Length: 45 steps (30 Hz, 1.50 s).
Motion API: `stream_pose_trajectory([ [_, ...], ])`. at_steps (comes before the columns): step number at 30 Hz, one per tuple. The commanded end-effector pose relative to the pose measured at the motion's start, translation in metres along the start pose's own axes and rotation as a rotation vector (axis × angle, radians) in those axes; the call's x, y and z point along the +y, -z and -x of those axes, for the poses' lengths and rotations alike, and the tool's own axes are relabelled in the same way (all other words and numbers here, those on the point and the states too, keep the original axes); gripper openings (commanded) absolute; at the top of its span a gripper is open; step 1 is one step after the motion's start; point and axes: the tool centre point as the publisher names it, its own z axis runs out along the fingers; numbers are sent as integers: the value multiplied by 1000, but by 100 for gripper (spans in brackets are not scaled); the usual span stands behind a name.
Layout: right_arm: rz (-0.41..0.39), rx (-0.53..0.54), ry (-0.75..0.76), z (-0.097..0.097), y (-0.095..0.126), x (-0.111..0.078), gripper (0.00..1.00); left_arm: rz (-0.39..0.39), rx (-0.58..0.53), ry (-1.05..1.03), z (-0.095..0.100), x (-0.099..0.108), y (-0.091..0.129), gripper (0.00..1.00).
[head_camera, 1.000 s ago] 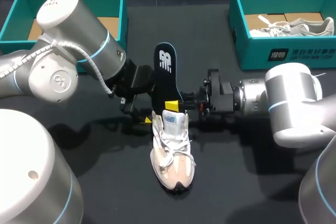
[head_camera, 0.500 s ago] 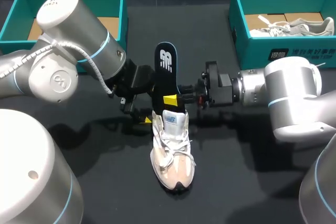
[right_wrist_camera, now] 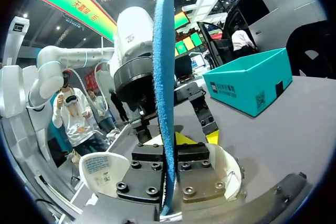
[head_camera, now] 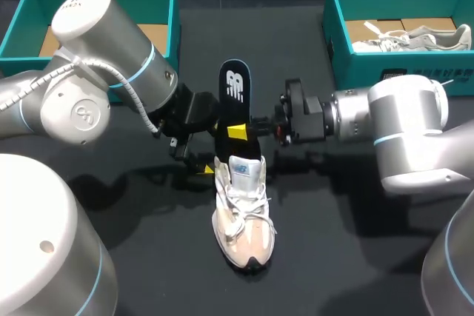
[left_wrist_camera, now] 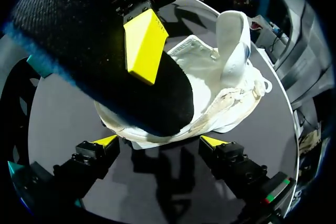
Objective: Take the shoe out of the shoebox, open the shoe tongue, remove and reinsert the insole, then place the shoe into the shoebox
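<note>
A white and beige shoe (head_camera: 243,216) lies mid-table, toe toward the near edge. A black insole (head_camera: 235,101) with a blue edge stands upright out of its heel. My right gripper (head_camera: 241,131) comes in from the right and is shut on the insole's lower part. The right wrist view shows the insole (right_wrist_camera: 164,77) pinched edge-on in that gripper (right_wrist_camera: 167,145), above the shoe (right_wrist_camera: 105,169). My left gripper (head_camera: 200,160) sits at the shoe's heel, open. In the left wrist view the left gripper (left_wrist_camera: 160,141) frames the shoe (left_wrist_camera: 231,93), with the insole (left_wrist_camera: 94,51) above.
A teal shoebox (head_camera: 29,5) stands at the back left. Another teal box (head_camera: 355,72) at the back right holds a second pale shoe (head_camera: 415,38). Dark bare tabletop (head_camera: 333,242) surrounds the shoe.
My right gripper has slid leftward and higher along the insole and closed on it. The left arm and the shoe have kept still.
</note>
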Motion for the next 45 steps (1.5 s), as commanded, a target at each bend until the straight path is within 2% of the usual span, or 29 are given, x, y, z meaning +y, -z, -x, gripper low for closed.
stream_pose_trajectory([
  [1,11,4,-20,-1,1,-16,0,3,0,0,0,0,-1,100],
  [12,11,4,-101,-10,2,-41,0,3,0,0,0,0,-1,100],
  [15,7,3,-109,-11,1,-44,0,3,0,0,0,0,-1,100],
  [18,11,1,-87,-13,2,-38,0,3,0,0,0,0,-1,100],
  [20,13,-1,-61,-14,3,-32,22,3,0,0,0,0,-1,100],
  [21,9,-1,-48,-14,3,-28,30,3,0,0,0,0,-1,100],
  [23,2,-1,-23,-14,2,-22,38,3,0,0,0,0,-1,100],
  [24,-3,2,-11,-14,2,-19,38,3,0,0,0,0,-1,100],
  [27,-16,4,15,-14,1,-11,37,3,0,0,0,0,-1,100],
  [34,-34,17,44,-10,-4,-1,27,3,0,0,0,0,-1,100],
  [38,-36,23,52,-8,-5,3,15,3,0,0,0,0,-1,100],
  [40,-33,25,48,-6,-6,2,0,3,0,0,0,0,-1,100],
  [45,-18,25,-9,-2,-4,-12,0,3,0,0,0,0,-1,100],
])
